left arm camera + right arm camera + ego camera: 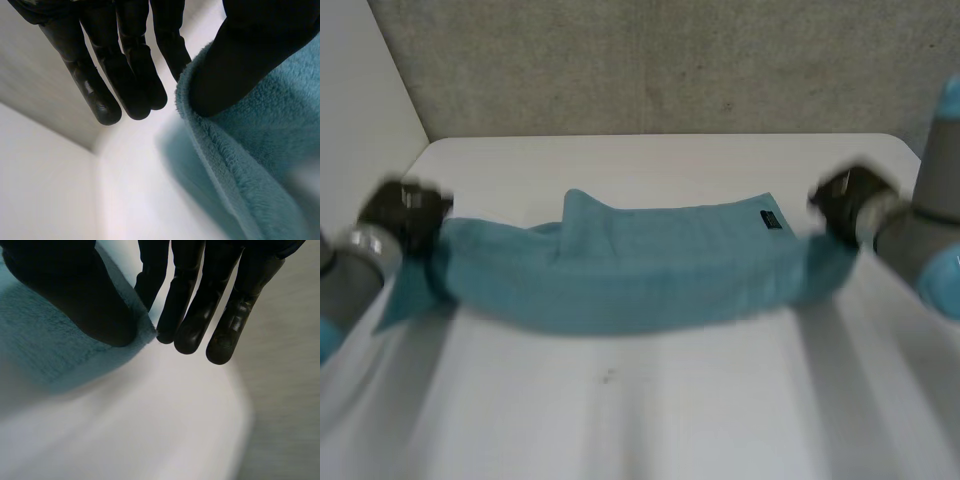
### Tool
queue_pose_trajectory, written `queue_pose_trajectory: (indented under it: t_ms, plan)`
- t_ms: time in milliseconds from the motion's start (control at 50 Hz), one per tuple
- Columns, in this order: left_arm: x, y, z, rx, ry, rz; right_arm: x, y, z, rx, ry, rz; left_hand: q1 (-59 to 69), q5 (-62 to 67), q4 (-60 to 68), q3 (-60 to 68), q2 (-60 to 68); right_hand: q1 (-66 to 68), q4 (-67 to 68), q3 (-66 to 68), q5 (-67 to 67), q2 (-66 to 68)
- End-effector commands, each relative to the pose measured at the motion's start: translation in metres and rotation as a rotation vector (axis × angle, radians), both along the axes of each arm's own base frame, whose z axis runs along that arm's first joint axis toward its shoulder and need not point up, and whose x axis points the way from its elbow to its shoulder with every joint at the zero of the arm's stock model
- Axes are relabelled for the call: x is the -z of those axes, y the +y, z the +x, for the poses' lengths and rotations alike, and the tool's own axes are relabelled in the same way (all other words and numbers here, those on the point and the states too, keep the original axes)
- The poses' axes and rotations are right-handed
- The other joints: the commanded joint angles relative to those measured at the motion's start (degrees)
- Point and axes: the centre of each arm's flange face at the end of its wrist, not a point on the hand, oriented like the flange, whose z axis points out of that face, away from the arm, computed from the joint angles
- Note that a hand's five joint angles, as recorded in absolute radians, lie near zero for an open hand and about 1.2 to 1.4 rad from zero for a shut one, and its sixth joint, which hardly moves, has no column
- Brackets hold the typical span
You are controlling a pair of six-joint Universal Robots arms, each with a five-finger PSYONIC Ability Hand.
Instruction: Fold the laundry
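Observation:
A teal towel (630, 270) hangs stretched between my two hands above the white table (650, 400), sagging in the middle, with a small dark label (772, 221) near its right end. My left hand (405, 215) holds the towel's left end; in the left wrist view its thumb (240, 65) pinches the towel's edge (235, 170) against a finger, the other fingers (125, 75) straight. My right hand (848, 200) grips the right end; in the right wrist view its thumb (75, 295) presses the towel's corner (60, 340) against a finger.
A grey wall (660, 60) rises behind the table's far edge. A white panel (360, 90) stands at the left side.

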Motion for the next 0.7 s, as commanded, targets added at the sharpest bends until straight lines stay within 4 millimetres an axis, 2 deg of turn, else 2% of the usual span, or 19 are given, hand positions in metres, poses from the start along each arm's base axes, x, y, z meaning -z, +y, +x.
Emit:
queue_pose_trajectory:
  t_ms: [20,40,60,120,160,220,260,280,320,340,360,380,400,420,440,480,520,540,700]
  plan:
    - [-0.173,-0.057,-0.026,0.042,0.188,-0.756,-0.165,-0.047,0.006,0.099,-0.389,-0.664,15.5,14.5,11.5,11.6,11.3,24.0,11.6,12.0,13.1,12.3]
    - [-0.173,-0.057,-0.026,0.042,0.189,-0.758,-0.19,-0.046,0.007,0.083,-0.458,-0.781,15.5,14.5,11.5,11.6,11.3,24.0,11.6,12.0,13.1,12.3]
    - [-0.201,-0.055,-0.024,0.051,0.255,-0.881,-0.204,-0.047,0.003,0.082,-0.5,-0.863,15.5,14.5,11.5,11.6,11.3,24.0,11.6,12.0,13.1,12.3]
    - [-0.232,-0.045,-0.021,0.077,0.359,-1.025,-0.215,-0.037,0.003,0.069,-0.526,-0.927,15.5,14.5,11.5,11.6,11.3,24.0,11.6,12.0,13.1,12.3]
    - [-0.232,-0.042,-0.02,0.077,0.377,-1.027,-0.208,-0.034,-0.001,0.075,-0.512,-0.896,15.5,14.5,11.5,11.6,11.3,24.0,11.6,12.0,13.1,12.3]
    - [-0.206,-0.041,-0.016,0.058,0.366,-0.932,-0.175,-0.03,0.0,0.068,-0.476,-0.791,15.5,14.5,11.5,11.6,11.3,24.0,11.6,12.0,13.1,12.3]
    - [-0.165,-0.041,-0.016,0.043,0.346,-0.806,-0.156,-0.029,0.001,0.062,-0.455,-0.73,15.5,14.5,11.5,11.6,11.3,24.0,11.6,12.0,13.1,12.3]
    - [-0.165,-0.041,-0.016,0.043,0.346,-0.806,-0.134,-0.027,0.001,0.055,-0.436,-0.663,15.5,14.5,11.5,11.6,11.3,24.0,11.6,12.0,13.1,12.3]
    - [-0.119,-0.036,-0.015,0.026,0.326,-0.671,-0.117,-0.022,0.001,0.046,-0.417,-0.607,15.5,14.5,11.5,11.6,11.3,24.0,11.6,12.0,13.1,12.3]
    - [-0.119,-0.036,-0.015,0.026,0.326,-0.67,-0.1,-0.017,0.001,0.038,-0.399,-0.554,15.5,14.5,11.5,11.6,11.3,24.0,11.6,12.0,13.1,12.3]
    - [-0.099,-0.031,-0.014,0.02,0.315,-0.61,-0.081,-0.012,0.0,0.034,-0.382,-0.496,15.5,14.5,11.5,11.6,11.3,24.0,11.6,12.0,13.1,12.3]
    - [-0.074,-0.024,-0.012,0.009,0.305,-0.537,-0.081,-0.012,0.0,0.034,-0.382,-0.495,15.5,14.5,11.5,11.6,11.3,24.0,11.6,12.0,13.1,12.3]
    - [-0.074,-0.024,-0.012,0.009,0.305,-0.536,-0.063,-0.007,-0.001,0.03,-0.367,-0.444,15.5,14.5,11.5,11.6,11.3,24.0,11.6,12.0,13.1,12.3]
    - [-0.053,-0.018,-0.008,-0.004,0.294,-0.474,-0.063,-0.007,-0.001,0.03,-0.367,-0.443,15.5,14.5,11.5,11.6,11.3,24.0,11.6,12.0,13.1,12.3]
    - [-0.053,-0.018,-0.008,-0.004,0.294,-0.473,-0.046,-0.002,-0.002,0.029,-0.355,-0.391,15.5,14.5,11.5,11.6,11.3,24.0,11.6,12.0,13.1,12.3]
    - [-0.016,-0.008,-0.001,-0.022,0.273,-0.365,-0.028,0.004,-0.003,0.026,-0.34,-0.338,15.5,14.5,11.5,11.6,11.3,24.0,11.6,12.0,13.1,12.3]
    - [0.0,-0.005,-0.001,-0.026,0.267,-0.318,0.001,0.016,-0.005,0.016,-0.318,-0.245,15.5,14.5,11.5,11.6,11.3,24.0,11.6,12.0,13.1,12.3]
    - [0.017,-0.004,0.0,-0.033,0.256,-0.269,0.001,0.016,-0.005,0.016,-0.318,-0.244,15.5,14.5,11.5,11.6,11.3,24.0,11.6,12.0,13.1,12.3]
    - [0.067,-0.007,0.023,-0.114,0.224,-0.117,0.04,0.019,-0.035,0.08,-0.285,-0.12,15.5,14.5,11.5,11.6,11.3,24.0,11.6,12.0,13.1,12.3]
